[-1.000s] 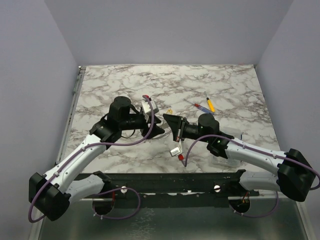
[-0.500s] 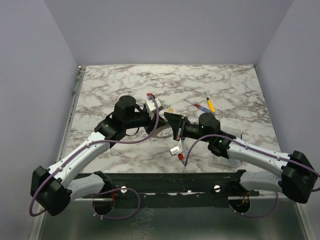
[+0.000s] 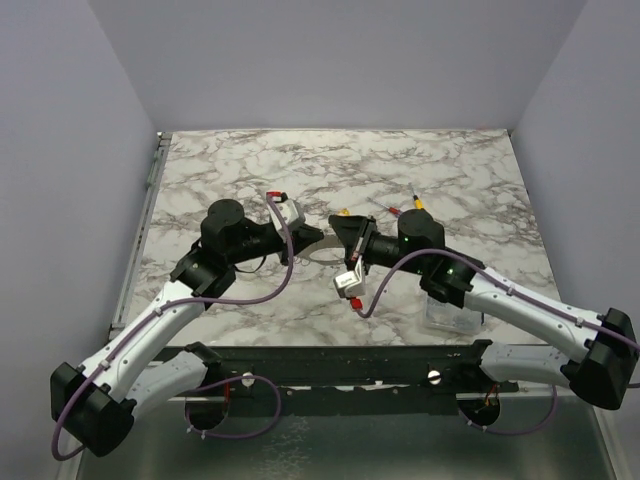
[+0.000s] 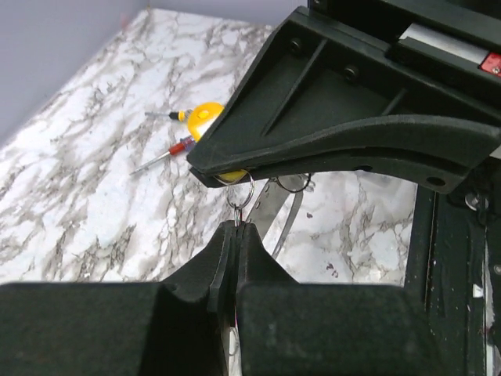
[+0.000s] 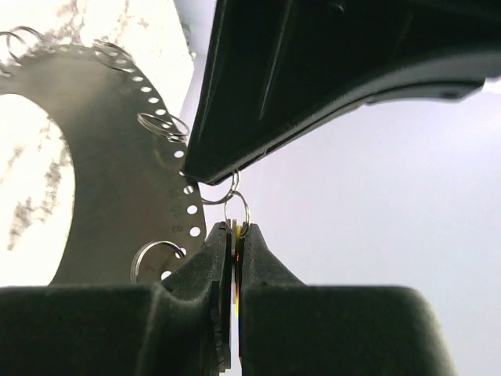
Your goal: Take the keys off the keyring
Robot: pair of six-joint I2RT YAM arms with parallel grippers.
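The keyring (image 5: 117, 157) is a flat grey perforated band carrying several small split rings; it also shows as a thin hoop (image 3: 322, 259) under the two grippers. My right gripper (image 5: 236, 227) is shut on a flat yellow-edged key (image 5: 236, 235) whose small ring (image 5: 237, 210) sticks out above the pads. Tip to tip with it, my left gripper (image 4: 237, 225) is shut on another small split ring (image 4: 240, 194) of the keyring. In the top view the left gripper (image 3: 316, 232) and right gripper (image 3: 335, 226) almost touch, with a yellow speck (image 3: 343, 212) just behind them.
A yellow-handled tool (image 3: 421, 208) and a red-blue stick tool (image 3: 400, 213) lie on the marble table (image 3: 250, 170) behind the right arm. A clear plastic box (image 3: 450, 312) stands near the front edge under the right forearm. Grey walls close in three sides.
The left gripper has gone from open to shut on a small ring. Both wrists have swung and shifted, the right gripper farther back, and the hoop now hangs between them.
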